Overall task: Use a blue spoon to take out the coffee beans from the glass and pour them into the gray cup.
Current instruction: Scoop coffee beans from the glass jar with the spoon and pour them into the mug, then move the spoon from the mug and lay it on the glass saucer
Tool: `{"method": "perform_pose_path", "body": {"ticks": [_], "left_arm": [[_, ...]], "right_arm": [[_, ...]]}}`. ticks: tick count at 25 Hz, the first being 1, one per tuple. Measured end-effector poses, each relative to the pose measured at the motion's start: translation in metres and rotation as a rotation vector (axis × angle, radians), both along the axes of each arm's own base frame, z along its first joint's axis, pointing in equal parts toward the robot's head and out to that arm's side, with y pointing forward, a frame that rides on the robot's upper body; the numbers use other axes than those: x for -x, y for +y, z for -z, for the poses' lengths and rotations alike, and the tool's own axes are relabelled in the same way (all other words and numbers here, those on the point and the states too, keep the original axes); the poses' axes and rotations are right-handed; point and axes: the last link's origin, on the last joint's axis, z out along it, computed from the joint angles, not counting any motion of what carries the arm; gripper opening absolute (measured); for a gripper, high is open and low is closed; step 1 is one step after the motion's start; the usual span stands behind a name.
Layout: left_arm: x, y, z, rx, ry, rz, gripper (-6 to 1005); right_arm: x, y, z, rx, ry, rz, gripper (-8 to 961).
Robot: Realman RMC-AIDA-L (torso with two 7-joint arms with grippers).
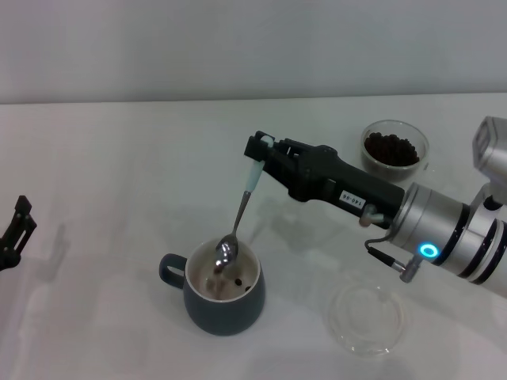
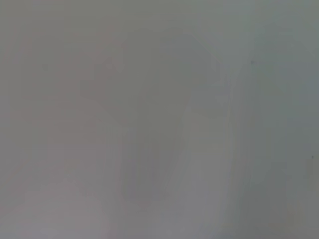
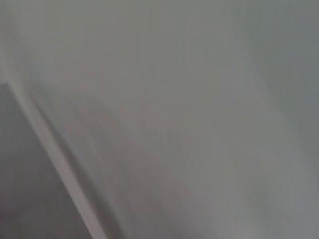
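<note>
Head view, scooping station on a white surface (image 1: 103, 182). Right end effector (image 1: 261, 155), black and angular, is clamped on the pale light-blue handle of the blue spoon (image 1: 238, 218); the spoon hangs steeply tilted, its shiny metal bowl dipped just inside the mouth of the gray cup (image 1: 226, 302). This cup is a rounded dark blue-gray mug with a cream-white interior and a loop handle turned toward the robot's left. Several coffee beans (image 1: 238, 281), small, dark and oval, lie on its inner floor; whether any remain in the spoon's bowl cannot be made out. The glass (image 1: 394, 150), clear and thick-walled, stands well apart at the far right, partly hidden by the right arm, and holds a heap of dark beans. A flat clear round dish (image 1: 367, 319) lies near the mug on the right, its rim faint against the surface. Left end effector (image 1: 14, 234) is cut off at the left edge, so its opening cannot be judged. Both wrist views show gray blur, the right one also a pale diagonal edge at lower left, with no objects legible.
</note>
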Motion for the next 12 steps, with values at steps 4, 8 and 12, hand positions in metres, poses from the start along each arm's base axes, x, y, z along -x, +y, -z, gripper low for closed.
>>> {"method": "perform_pose_path", "body": {"ticks": [4, 8, 12], "left_arm": [[0.001, -0.001, 0.0, 0.001, 0.0, -0.003, 850], [0.001, -0.002, 0.0, 0.001, -0.003, -0.005, 850], [0.001, -0.002, 0.0, 0.0, -0.003, -0.005, 849]], "right_arm": [[0.001, -0.003, 0.001, -0.041, -0.035, -0.046, 183], [-0.006, -0.006, -0.013, -0.055, 0.033, -0.036, 184], [-0.031, -0.011, -0.046, -0.051, 0.193, 0.053, 185]]}}
